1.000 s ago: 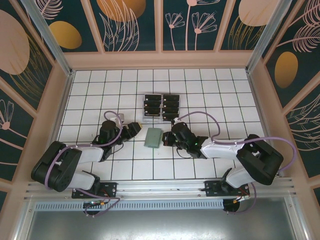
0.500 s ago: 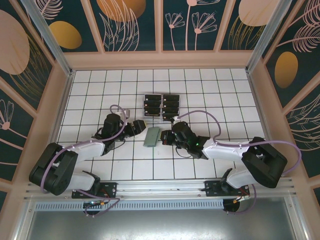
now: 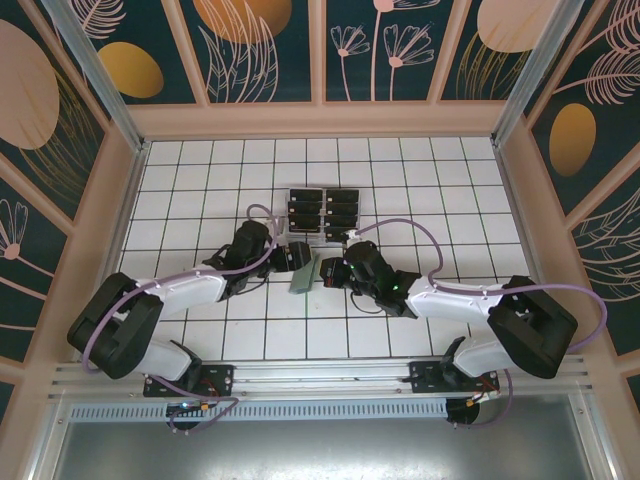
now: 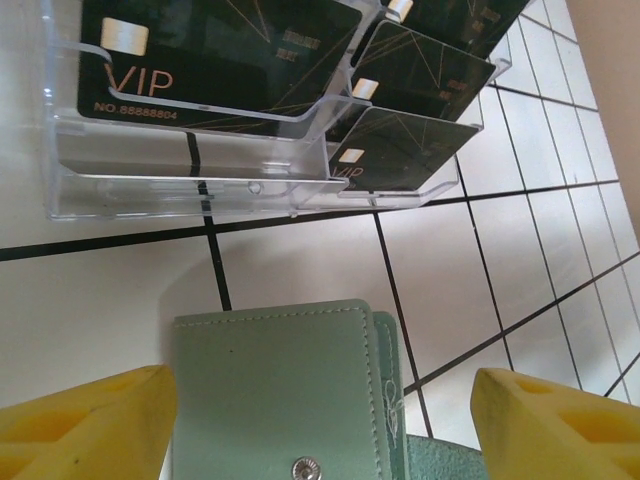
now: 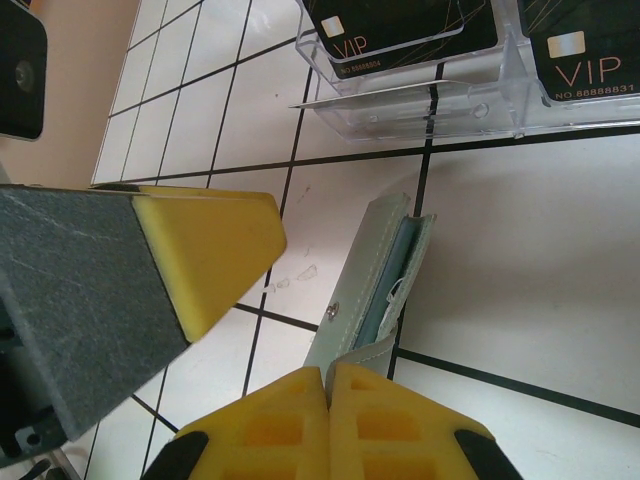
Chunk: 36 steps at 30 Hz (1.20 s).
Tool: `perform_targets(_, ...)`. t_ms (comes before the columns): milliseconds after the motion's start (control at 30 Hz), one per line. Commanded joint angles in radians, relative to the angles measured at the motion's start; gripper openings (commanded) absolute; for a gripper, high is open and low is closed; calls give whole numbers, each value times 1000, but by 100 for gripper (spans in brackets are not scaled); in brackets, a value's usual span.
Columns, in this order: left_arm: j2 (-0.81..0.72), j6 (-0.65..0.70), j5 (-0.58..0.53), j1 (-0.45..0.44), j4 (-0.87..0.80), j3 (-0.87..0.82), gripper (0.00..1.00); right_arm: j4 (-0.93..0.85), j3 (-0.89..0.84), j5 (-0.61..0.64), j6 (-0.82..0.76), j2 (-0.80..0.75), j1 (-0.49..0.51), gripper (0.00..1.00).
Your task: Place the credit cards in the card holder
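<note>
White tiled counter [image 3: 420, 170] with black grout lines, walled by peach panels. The left arm [image 3: 170, 295] and the right arm [image 3: 470, 300] both reach inward and meet near the counter's middle. Just beyond them a clear plastic rack [image 3: 323, 212] stands in two columns of slots. The left claw [image 4: 320, 420] is released, its yellow pads spread wide on either side of the card holder [image 3: 303, 272] and not touching it. The right claw [image 5: 328, 385] is clenched, its yellow pads pressed together on the lower flap edge of the card holder. The card holder, a grey-green stitched wallet, sits between the two claws just in front of the rack; the right wrist view shows it edge-on and slightly parted, with a darker lining inside. The credit cards [image 4: 215, 60], black with gold "VIP" lettering, stand in the rack's slots. A small metal snap [image 5: 333, 310] marks the card holder's outer face.
</note>
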Motion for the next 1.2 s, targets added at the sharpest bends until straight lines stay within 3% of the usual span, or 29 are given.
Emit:
perform_targets(0, 20, 38, -49, -16, -50, 32, 78, 34, 20, 2, 2, -30, 7, 0)
perform_targets(767, 88, 62, -139, -66, -110, 87, 80, 41, 9, 3, -2, -51, 6, 0)
perform_targets(1167, 76, 84, -206, -69, -147, 78, 76, 43, -2, 3, 2, -58, 1, 0)
